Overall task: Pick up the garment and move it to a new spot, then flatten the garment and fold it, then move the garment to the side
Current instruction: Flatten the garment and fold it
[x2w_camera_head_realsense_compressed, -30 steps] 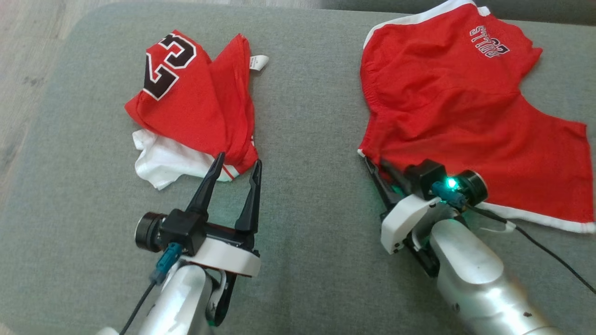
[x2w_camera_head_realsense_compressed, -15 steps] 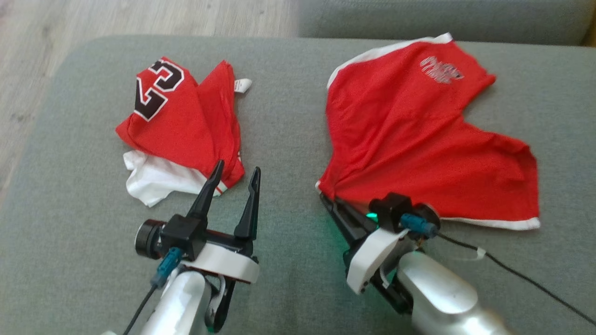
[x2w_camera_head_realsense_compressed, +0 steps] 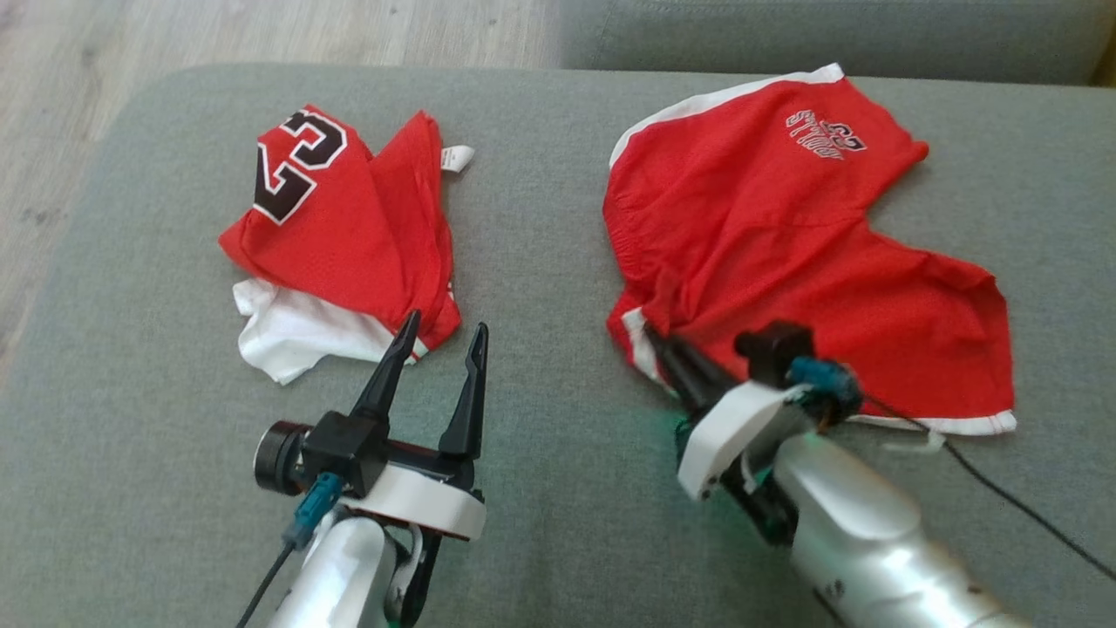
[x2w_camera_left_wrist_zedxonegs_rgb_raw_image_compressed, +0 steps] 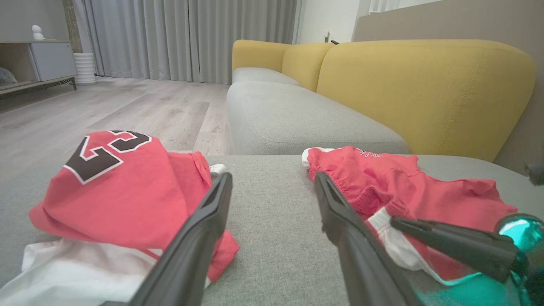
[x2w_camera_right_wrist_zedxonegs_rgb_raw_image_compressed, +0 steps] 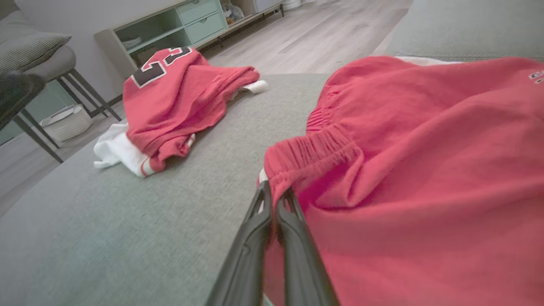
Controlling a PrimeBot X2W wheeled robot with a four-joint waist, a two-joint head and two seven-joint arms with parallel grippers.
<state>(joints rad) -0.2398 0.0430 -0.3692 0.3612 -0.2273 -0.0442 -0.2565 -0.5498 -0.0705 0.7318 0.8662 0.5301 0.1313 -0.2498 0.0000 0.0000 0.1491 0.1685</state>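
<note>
The garment, a pair of red shorts (x2w_camera_head_realsense_compressed: 785, 235) with white trim, lies spread on the right of the grey cushion (x2w_camera_head_realsense_compressed: 540, 262). My right gripper (x2w_camera_head_realsense_compressed: 654, 336) is shut on the near left corner of its elastic waistband. In the right wrist view the fingers (x2w_camera_right_wrist_zedxonegs_rgb_raw_image_compressed: 276, 189) pinch the gathered hem of the shorts (x2w_camera_right_wrist_zedxonegs_rgb_raw_image_compressed: 425, 170). My left gripper (x2w_camera_head_realsense_compressed: 445, 324) stands open just short of a crumpled red jersey (x2w_camera_head_realsense_compressed: 340, 227) with a black number, touching nothing. In the left wrist view its fingers (x2w_camera_left_wrist_zedxonegs_rgb_raw_image_compressed: 272, 176) frame bare cushion, with the shorts (x2w_camera_left_wrist_zedxonegs_rgb_raw_image_compressed: 425, 199) to the right.
A white cloth (x2w_camera_head_realsense_compressed: 288, 336) sticks out from under the jersey. The cushion's left edge drops to a wooden floor (x2w_camera_head_realsense_compressed: 52, 131). A second grey seat (x2w_camera_left_wrist_zedxonegs_rgb_raw_image_compressed: 293, 123) and a yellow backrest (x2w_camera_left_wrist_zedxonegs_rgb_raw_image_compressed: 425, 93) lie beyond. A black cable (x2w_camera_head_realsense_compressed: 1029, 515) trails from my right wrist.
The head view has shifted. My right gripper has closed on the shorts' near left corner and drawn it right, bunching the cloth and turning up white trim. The left gripper stays open.
</note>
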